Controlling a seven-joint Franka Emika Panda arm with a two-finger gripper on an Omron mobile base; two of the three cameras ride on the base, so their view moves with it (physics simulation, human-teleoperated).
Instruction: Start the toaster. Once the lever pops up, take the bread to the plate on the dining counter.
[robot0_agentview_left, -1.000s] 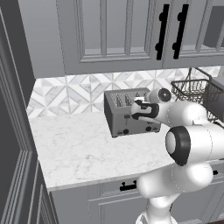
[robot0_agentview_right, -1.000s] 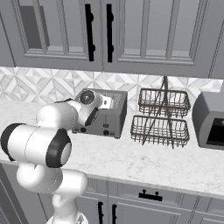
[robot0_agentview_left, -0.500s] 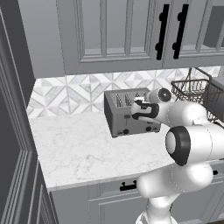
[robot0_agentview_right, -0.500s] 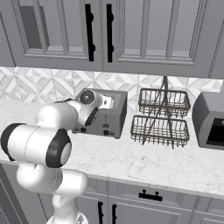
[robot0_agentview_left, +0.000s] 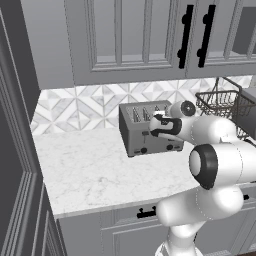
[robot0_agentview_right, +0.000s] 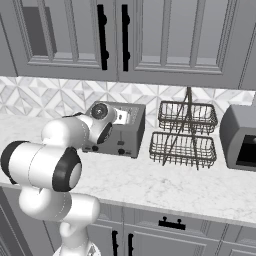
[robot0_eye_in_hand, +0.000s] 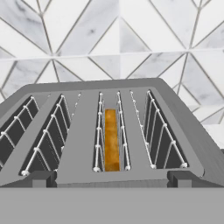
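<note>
Nothing has moved since the earlier frames: arm, hand and toaster stand as before.

Toaster (robot0_agentview_left: 150, 129): grey, boxy, four slots, set on the marble table (robot0_agentview_left: 90, 170) near the tiled back wall. Two dark levers and small dark knobs on its front. In the right base view the toaster (robot0_agentview_right: 127, 131) is partly covered by the arm.

Bread (robot0_eye_in_hand: 111, 139): orange-tan slice, upright, sunk in the third slot from the left as the hand view has it; the other three slots hold only their wire guides.

Hand (robot0_agentview_left: 159, 126): at the toaster's front upper edge, over its right half in the left base view. Fingers seen at the bottom of the hand view; by the record the jaws stand wide, and nothing is seen held.

Wire rack (robot0_agentview_right: 186, 134): two tiers of dark baskets, on the table just right of the toaster, apart from it.

Grey appliance (robot0_agentview_right: 239, 137): at the far right, beyond the rack.

Cabinets (robot0_agentview_right: 115, 40): grey, with dark handles, above the table.
</note>
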